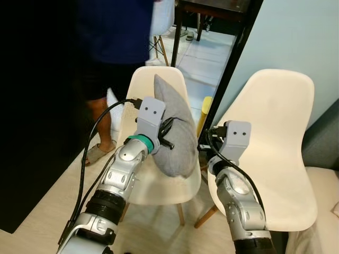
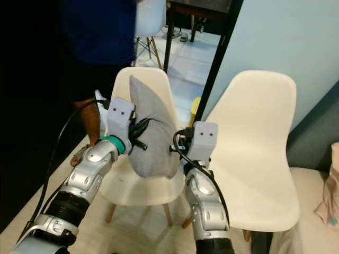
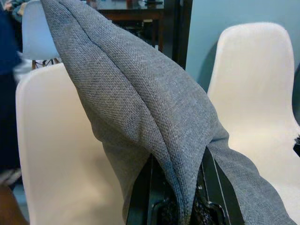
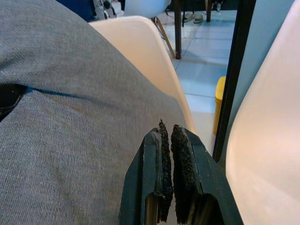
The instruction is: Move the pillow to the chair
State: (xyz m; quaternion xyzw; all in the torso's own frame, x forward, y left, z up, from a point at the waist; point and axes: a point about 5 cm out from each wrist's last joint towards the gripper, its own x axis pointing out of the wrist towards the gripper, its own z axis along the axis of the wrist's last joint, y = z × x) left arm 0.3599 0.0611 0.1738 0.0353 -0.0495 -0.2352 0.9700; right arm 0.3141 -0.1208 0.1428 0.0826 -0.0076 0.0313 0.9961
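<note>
A grey pillow [image 1: 176,124] is held in the air above the seat of the left cream chair [image 1: 159,188], clear of its back. My left gripper [image 1: 168,133] is shut on the pillow; in the left wrist view its black fingers [image 3: 140,192] pinch the pillow's seam [image 3: 154,117]. My right gripper [image 4: 168,129] is shut with nothing between its pads. It sits close to the pillow's right side, between the two chairs. A second cream chair [image 1: 275,132] stands to the right with a bare seat.
A person in a dark blue top stands behind the left chair, a sandalled foot [image 1: 98,152] on the floor. A black post [image 1: 233,58] rises between the chairs, with a yellow object [image 1: 204,112] at its foot. A grey sofa edge [image 1: 323,143] is at far right.
</note>
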